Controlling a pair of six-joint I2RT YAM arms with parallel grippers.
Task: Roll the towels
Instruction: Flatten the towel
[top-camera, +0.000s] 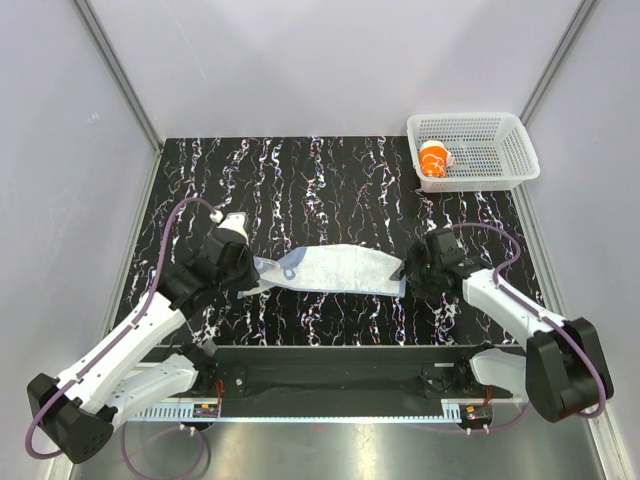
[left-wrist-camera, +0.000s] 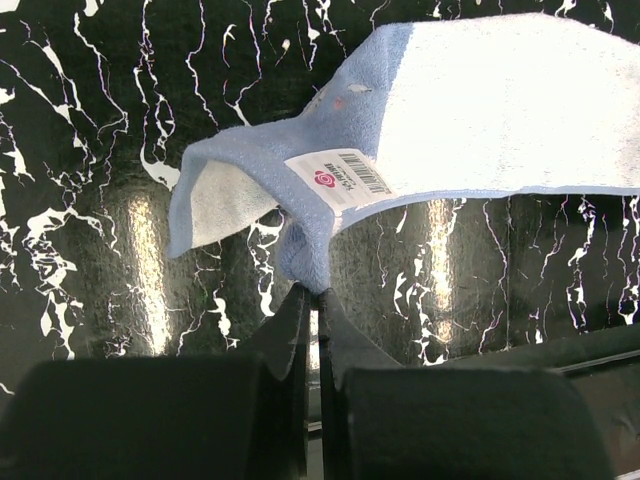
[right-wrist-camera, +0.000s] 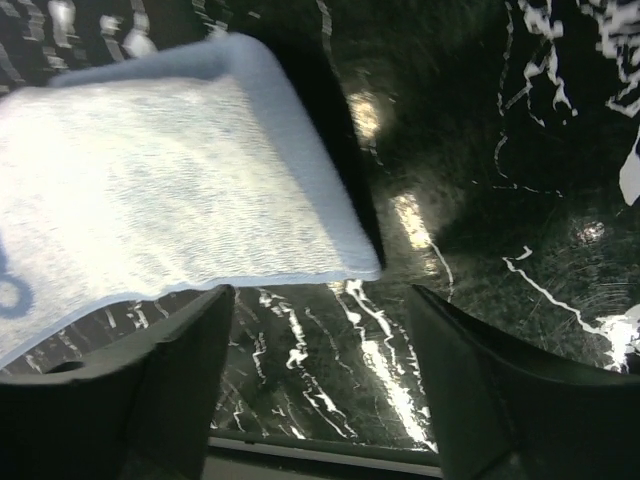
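One orange towel (top-camera: 434, 159) sits rolled in the basket (top-camera: 500, 135); the blue towel (top-camera: 335, 268) lies spread out, left gripper (left-wrist-camera: 312, 300) pinching its corner, right gripper (right-wrist-camera: 320, 295) spread; rolling it probably comes next.

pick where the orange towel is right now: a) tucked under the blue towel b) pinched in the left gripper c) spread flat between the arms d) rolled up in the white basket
d: the orange towel sits as a roll inside the white mesh basket at the far right corner, apart from the blue towel lying between the arms.
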